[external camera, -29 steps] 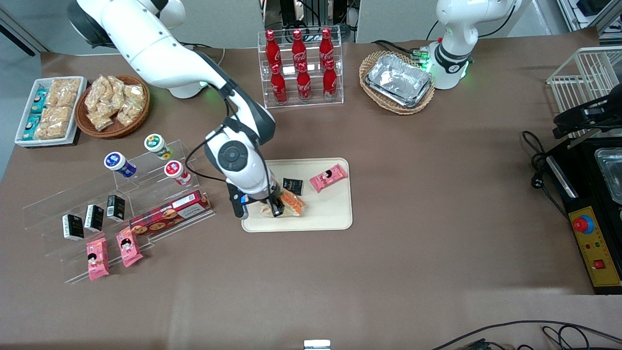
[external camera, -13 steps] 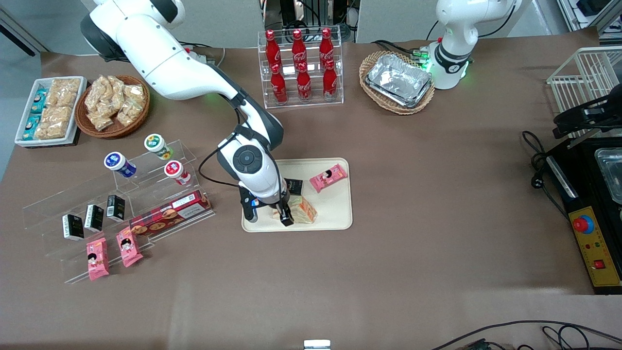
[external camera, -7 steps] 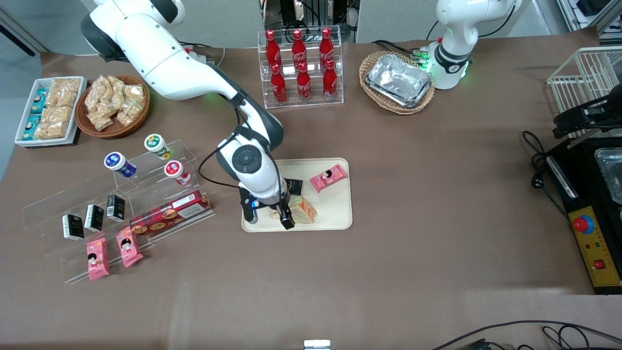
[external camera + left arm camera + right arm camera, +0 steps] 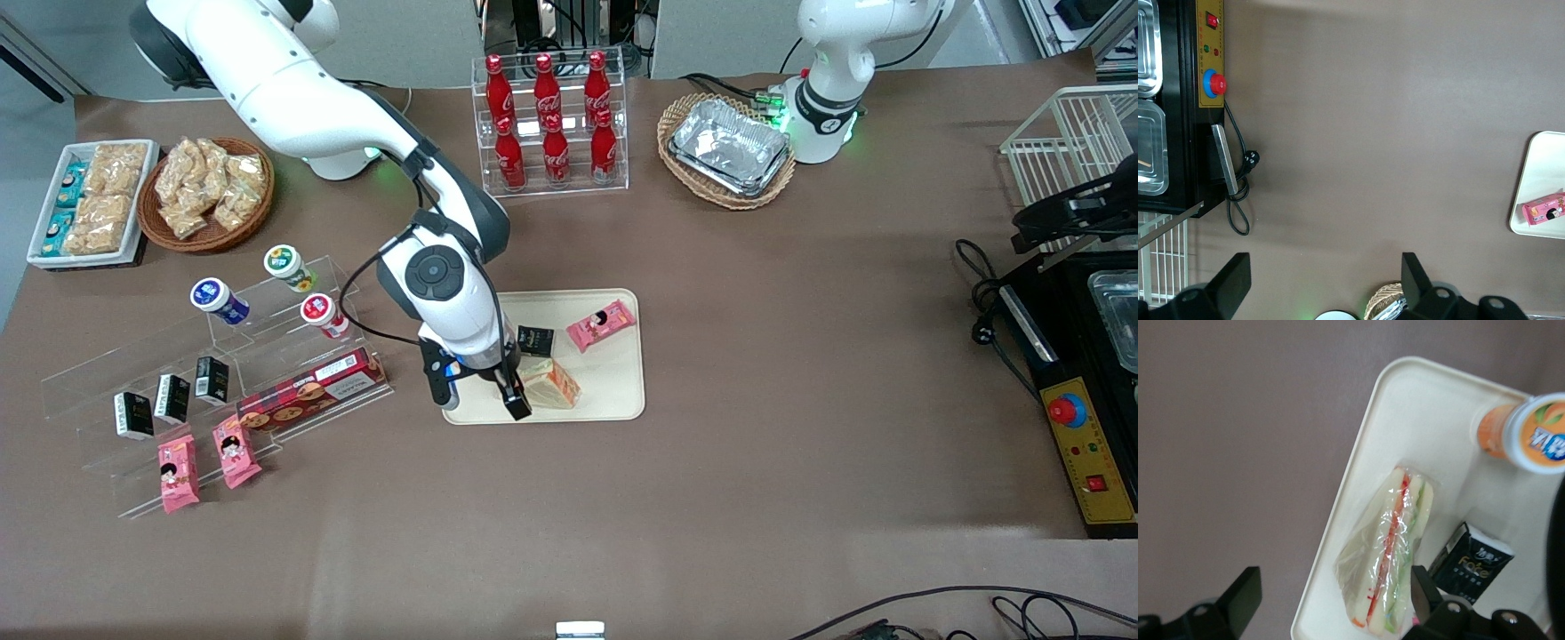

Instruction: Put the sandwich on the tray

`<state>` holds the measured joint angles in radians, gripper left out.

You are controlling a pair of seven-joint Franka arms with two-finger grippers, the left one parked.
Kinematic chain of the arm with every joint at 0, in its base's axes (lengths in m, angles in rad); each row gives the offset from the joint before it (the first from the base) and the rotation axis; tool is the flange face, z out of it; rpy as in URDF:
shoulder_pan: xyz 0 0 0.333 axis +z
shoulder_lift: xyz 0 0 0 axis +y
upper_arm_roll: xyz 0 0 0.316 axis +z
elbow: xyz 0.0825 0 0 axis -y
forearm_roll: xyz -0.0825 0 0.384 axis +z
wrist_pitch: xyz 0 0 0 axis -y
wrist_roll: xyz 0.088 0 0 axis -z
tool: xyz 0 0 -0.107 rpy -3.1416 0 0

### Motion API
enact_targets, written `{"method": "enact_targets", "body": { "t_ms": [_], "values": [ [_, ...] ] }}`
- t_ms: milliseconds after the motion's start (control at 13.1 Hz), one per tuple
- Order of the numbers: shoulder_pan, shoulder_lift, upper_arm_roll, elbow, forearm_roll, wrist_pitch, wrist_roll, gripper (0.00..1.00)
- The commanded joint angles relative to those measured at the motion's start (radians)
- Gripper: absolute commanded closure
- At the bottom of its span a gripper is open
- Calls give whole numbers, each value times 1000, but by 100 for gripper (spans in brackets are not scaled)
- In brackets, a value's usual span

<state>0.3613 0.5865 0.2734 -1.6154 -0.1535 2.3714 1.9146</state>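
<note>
The sandwich [image 4: 551, 384] lies on the tray [image 4: 613, 391], close to the rim nearest the front camera, and the gripper [image 4: 480, 391] hangs just above it with its fingers spread apart and nothing between them. Farther from the camera on the same tray sit a small black carton [image 4: 535, 340], a pink snack packet [image 4: 601, 324] and an orange-labelled bottle [image 4: 1525, 433].
</note>
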Motion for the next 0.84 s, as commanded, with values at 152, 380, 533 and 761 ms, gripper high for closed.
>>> {"method": "enact_targets", "body": {
  "t_ms": [152, 380, 533, 761],
  "values": [
    [-16, -105, 18, -3, -20, -177, -170, 0],
    [-15, -187, 23, -5, -23, -341, -368, 0],
    [-18, -237, 20, -5, -28, -456, -542, 0],
    [-74, -307, 20, -9, -18, -547, -762, 0]
  ]
}}
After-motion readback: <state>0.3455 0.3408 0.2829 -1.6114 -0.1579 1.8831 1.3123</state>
